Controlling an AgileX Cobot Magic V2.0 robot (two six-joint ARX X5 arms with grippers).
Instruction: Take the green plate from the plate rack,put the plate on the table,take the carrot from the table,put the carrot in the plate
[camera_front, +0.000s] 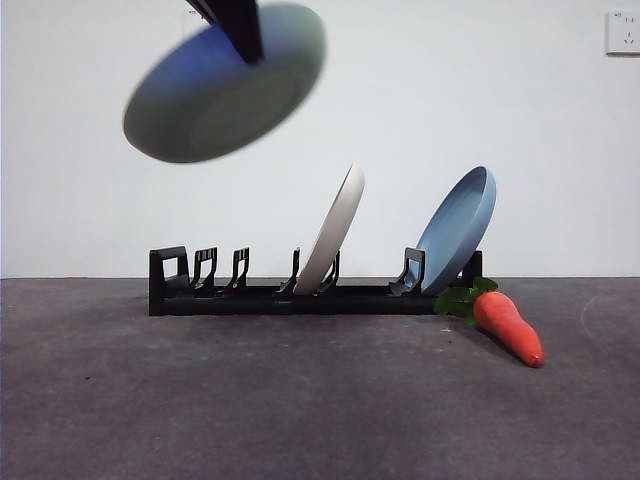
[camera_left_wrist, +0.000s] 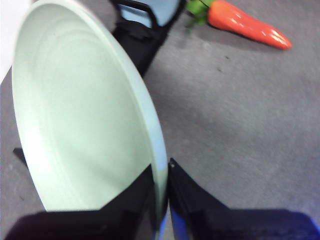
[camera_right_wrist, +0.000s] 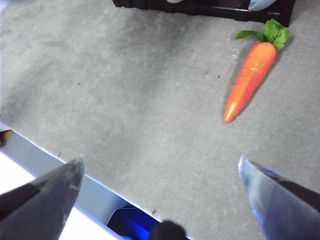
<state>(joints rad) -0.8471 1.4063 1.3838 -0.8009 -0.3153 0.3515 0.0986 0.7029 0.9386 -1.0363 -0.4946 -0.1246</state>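
The green plate (camera_front: 225, 85) hangs tilted high in the air, above the left end of the plate rack (camera_front: 300, 290). My left gripper (camera_left_wrist: 162, 187) is shut on the green plate (camera_left_wrist: 80, 110), its jaws pinching the rim. The carrot (camera_front: 508, 326) lies on the table (camera_front: 250, 400) just right of the rack, leaves toward the rack. In the right wrist view the carrot (camera_right_wrist: 250, 77) lies ahead of my right gripper (camera_right_wrist: 160, 172), which is open, holds nothing and hovers over the table's near edge.
A cream-white plate (camera_front: 335, 230) leans in the middle of the rack and a blue plate (camera_front: 458, 228) leans at its right end. The rack's left slots hold nothing. A wall socket (camera_front: 622, 32) sits at the upper right.
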